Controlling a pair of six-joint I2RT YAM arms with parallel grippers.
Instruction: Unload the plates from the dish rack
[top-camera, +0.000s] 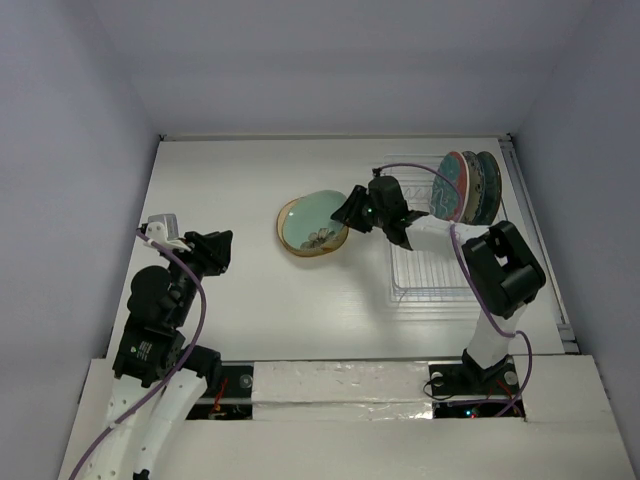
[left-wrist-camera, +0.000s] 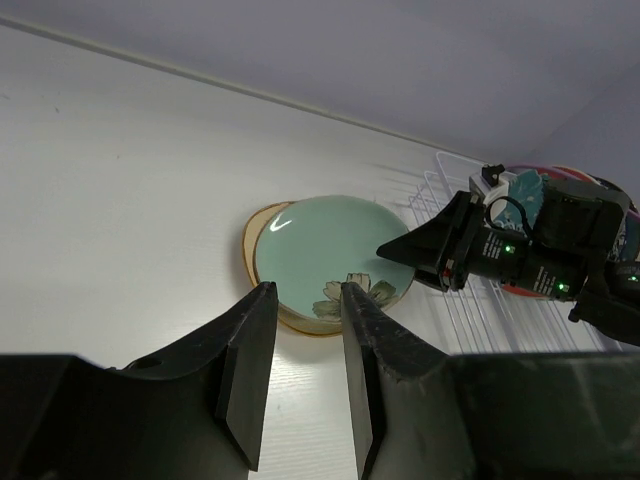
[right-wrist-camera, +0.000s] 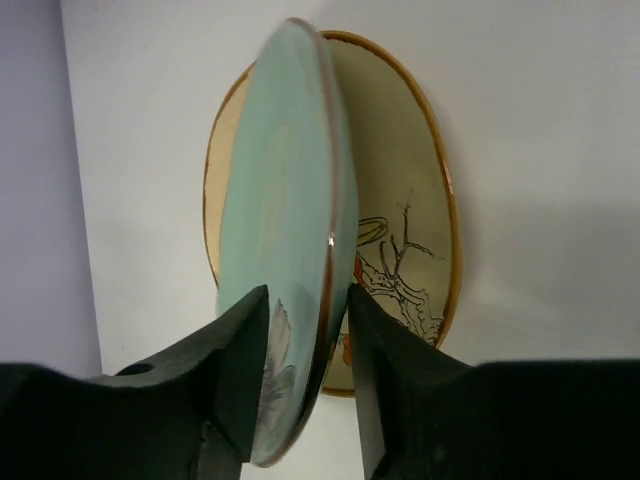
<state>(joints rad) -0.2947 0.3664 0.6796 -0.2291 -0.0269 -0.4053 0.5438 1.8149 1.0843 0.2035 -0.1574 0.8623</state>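
Mint green plate (right-wrist-camera: 275, 250): gripped at its rim by the right claw (right-wrist-camera: 305, 300), tilted, reaching out ahead of it.
Tan plate (right-wrist-camera: 400, 180): flat on the counter (top-camera: 230, 180), just beneath the mint one; contact unclear.
Three other plates (top-camera: 465, 187): upright in the dish rack (top-camera: 430, 275), behind the right claw.
Left claw (left-wrist-camera: 300, 300): parted, empty, both unloaded plates ahead of it.

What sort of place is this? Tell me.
Probably a robot test cell, not a kitchen: bare white table, plain walls close around it, two arms bolted at its edge, a dish rack of plates.
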